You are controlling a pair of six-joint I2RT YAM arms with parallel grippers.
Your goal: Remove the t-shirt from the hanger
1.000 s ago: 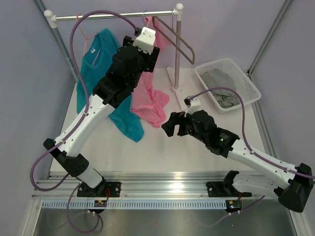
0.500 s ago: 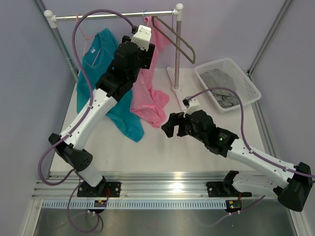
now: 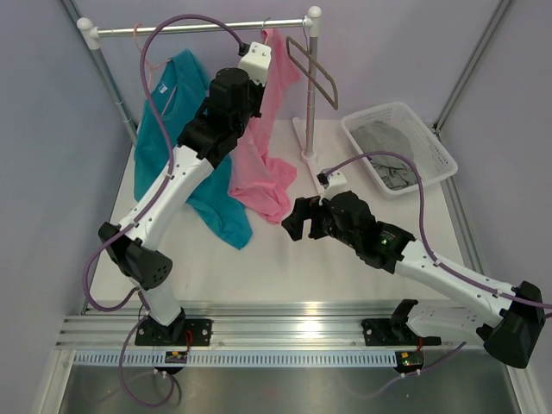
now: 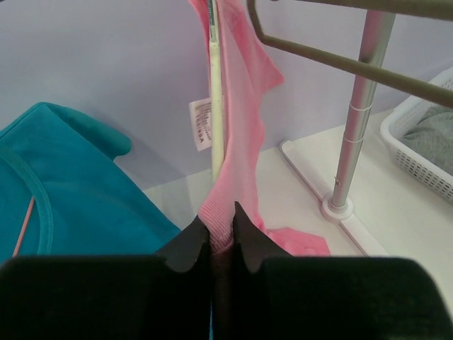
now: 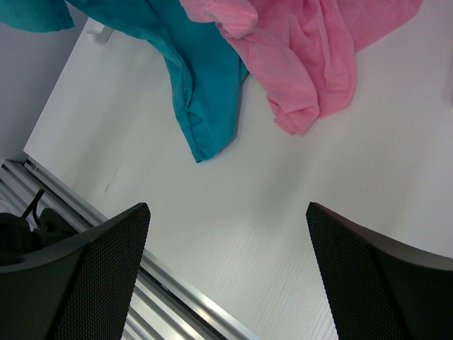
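Note:
The pink t-shirt (image 3: 263, 172) hangs from the rail with its lower half piled on the table. In the left wrist view the t-shirt (image 4: 244, 85) drapes over the thin cream hanger (image 4: 216, 92), seen edge-on, with a white label beside it. My left gripper (image 4: 216, 216) is shut on a ribbed pink edge of the shirt, just below the hanger. From above, the left gripper (image 3: 257, 90) sits high against the shirt, and the hanger is mostly hidden. My right gripper (image 3: 293, 222) hovers open over the table, its jaws (image 5: 226, 209) empty, with the t-shirt (image 5: 304, 64) ahead of it.
A teal shirt (image 3: 172, 129) hangs left of the pink one on a thin pink hanger (image 3: 148, 65). A dark grey-brown hanger (image 3: 315, 73) hangs at the right of the rail (image 3: 198, 26), next to the stand pole (image 3: 309, 95). A white basket (image 3: 431, 142) holds a grey garment (image 3: 388, 151).
My left gripper moved down a little and closed on the pink shirt's edge. The dark hanger swung a little. The right arm barely moved.

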